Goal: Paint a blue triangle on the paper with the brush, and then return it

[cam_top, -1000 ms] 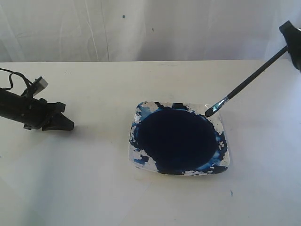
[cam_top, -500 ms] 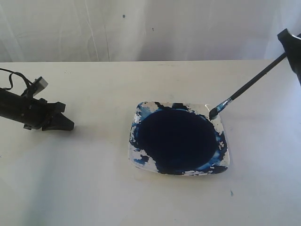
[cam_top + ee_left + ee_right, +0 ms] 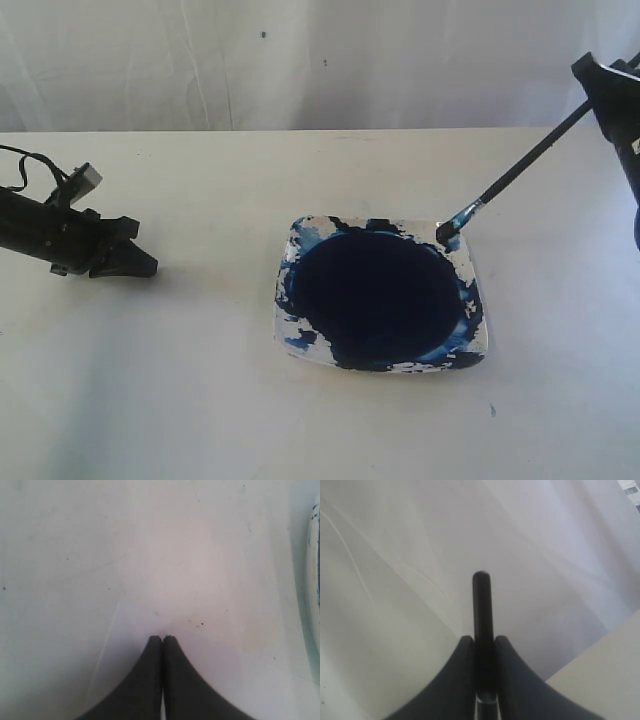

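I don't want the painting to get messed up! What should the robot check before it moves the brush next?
1. Grip on the brush: ok, the right pincer clamps its handle.
2. Tip dipped in the navy paint pool: not ok, it is at the dish rim's corner, beside the pool.
3. The left pincer out of the way: ok, shut, far left of the dish.
4. The paper edges found: cannot tell, white on white.
5. The blue triangle begun: not ok, none visible.
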Tool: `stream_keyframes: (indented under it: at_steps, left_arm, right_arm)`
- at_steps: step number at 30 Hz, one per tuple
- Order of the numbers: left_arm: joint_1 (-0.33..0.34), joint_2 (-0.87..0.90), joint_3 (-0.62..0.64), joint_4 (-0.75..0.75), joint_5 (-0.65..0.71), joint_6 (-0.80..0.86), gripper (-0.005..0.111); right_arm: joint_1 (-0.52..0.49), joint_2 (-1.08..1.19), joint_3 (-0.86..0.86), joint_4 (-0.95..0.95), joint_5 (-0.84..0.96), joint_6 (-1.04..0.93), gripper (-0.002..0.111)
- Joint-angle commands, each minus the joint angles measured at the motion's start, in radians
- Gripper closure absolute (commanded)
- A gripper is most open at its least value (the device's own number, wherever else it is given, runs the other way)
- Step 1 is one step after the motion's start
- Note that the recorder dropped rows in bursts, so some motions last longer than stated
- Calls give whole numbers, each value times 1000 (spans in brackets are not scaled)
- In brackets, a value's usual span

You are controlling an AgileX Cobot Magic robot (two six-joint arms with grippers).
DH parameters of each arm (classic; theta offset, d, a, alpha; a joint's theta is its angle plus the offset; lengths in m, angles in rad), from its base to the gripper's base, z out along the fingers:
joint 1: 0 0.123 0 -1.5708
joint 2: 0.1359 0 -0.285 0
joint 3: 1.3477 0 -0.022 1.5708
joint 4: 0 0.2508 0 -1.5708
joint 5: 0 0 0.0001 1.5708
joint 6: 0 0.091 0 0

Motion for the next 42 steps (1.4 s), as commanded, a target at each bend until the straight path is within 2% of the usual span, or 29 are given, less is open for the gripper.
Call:
stream_keyframes:
  at_steps: [1, 19, 28, 33, 42]
  left_arm:
    - [1, 6, 0, 9, 0, 2, 107]
    - [1, 6, 0, 9, 0, 2, 107]
    - [1, 6, 0, 9, 0, 2, 107]
    - [1, 6, 0, 9, 0, 2, 107]
    - [1, 6, 0, 9, 0, 2, 107]
  right_arm:
    - [-1, -10, -5, -28, -47, 14, 108]
    - [-1, -140, -5, -216, 28, 153, 108]
    - [2, -192, -5, -495, 8, 483, 108]
    - [53, -192, -9, -539, -3, 567, 108]
    - [206, -192, -77, -534, 5, 567, 108]
